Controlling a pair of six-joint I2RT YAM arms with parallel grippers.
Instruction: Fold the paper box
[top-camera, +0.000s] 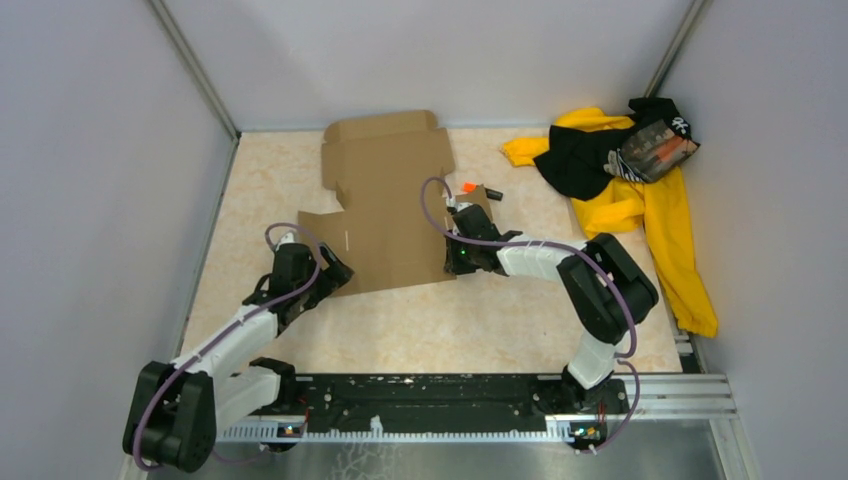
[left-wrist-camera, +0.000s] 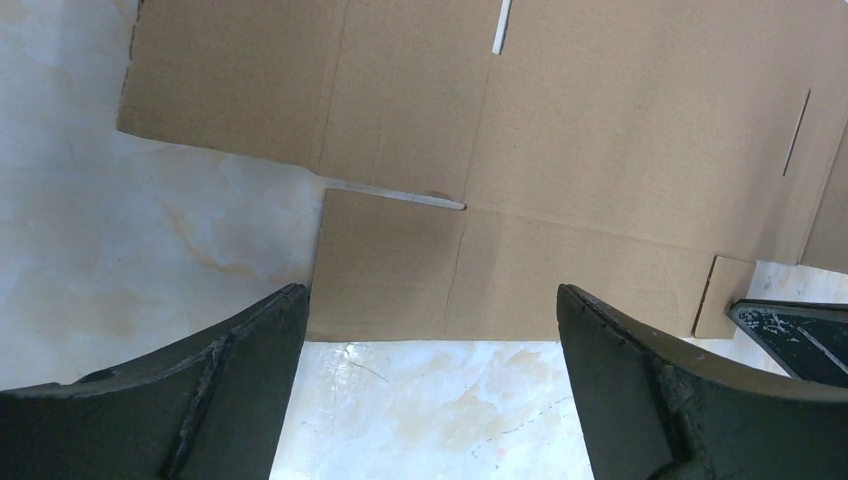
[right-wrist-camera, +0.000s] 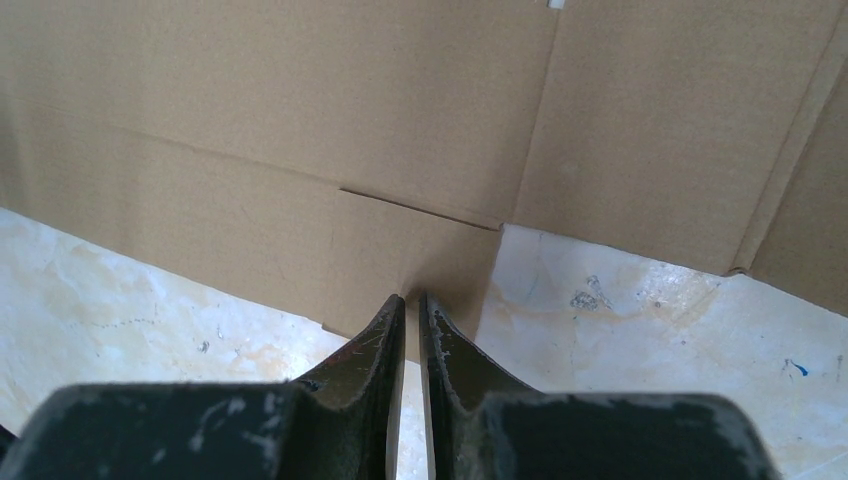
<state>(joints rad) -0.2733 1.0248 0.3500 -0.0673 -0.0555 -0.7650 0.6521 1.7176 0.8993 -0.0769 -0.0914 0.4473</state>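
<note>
1. Where it lies flat and unfolded, the plain brown corrugated cardboard die-cut sheet, the paper box (top-camera: 385, 205), covers the left-centre of the cream marble-patterned table (top-camera: 450, 330) and reaches its far edge.
2. The left gripper (left-wrist-camera: 430, 300) is released, its jaws wide apart on either side of the sheet's near left edge.
3. The right gripper (right-wrist-camera: 412, 297) is clenched to a narrow slit, its tips touching the sheet's near right edge; whether it grasps any cardboard cannot be told.
4. A yellow-and-black clothing pile (top-camera: 640, 190) fills the far right corner.
</note>
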